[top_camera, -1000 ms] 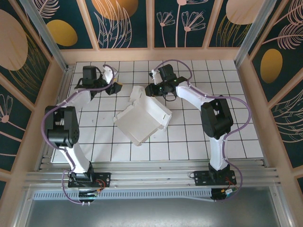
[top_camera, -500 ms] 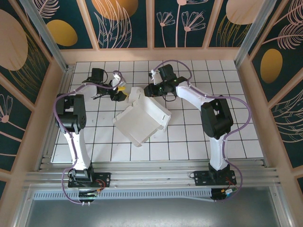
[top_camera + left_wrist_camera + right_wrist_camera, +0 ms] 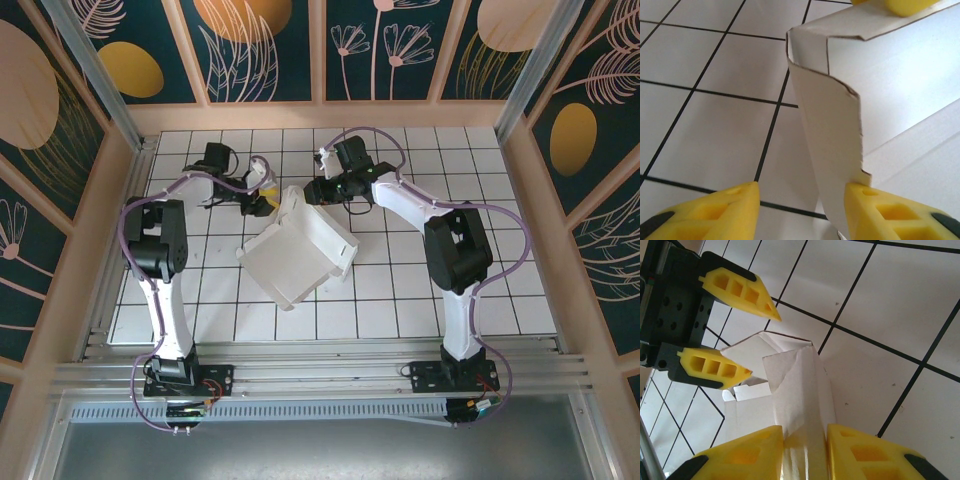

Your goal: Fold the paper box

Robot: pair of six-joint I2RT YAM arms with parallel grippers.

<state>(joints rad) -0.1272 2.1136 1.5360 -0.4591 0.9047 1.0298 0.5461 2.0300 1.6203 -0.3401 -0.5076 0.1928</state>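
While its far wall is pinched between the yellow fingers of the right gripper (image 3: 805,432), the paper box (image 3: 300,255) is seen part-folded near the middle of the tabletop (image 3: 420,300), with its walls raised and its white interior turned upward. At the far-left corner a loose flap (image 3: 830,150) is stood on edge between the spread fingers of the left gripper (image 3: 802,192). It is touched by the right finger alone, so that gripper is released. The tabletop is covered in white squares ruled with black lines. It is enclosed by wood-framed walls (image 3: 270,50) painted dark teal with peach leaves and flowers. Aluminium rails (image 3: 320,375) are laid along the near edge, where the 2 arm bases are bolted.
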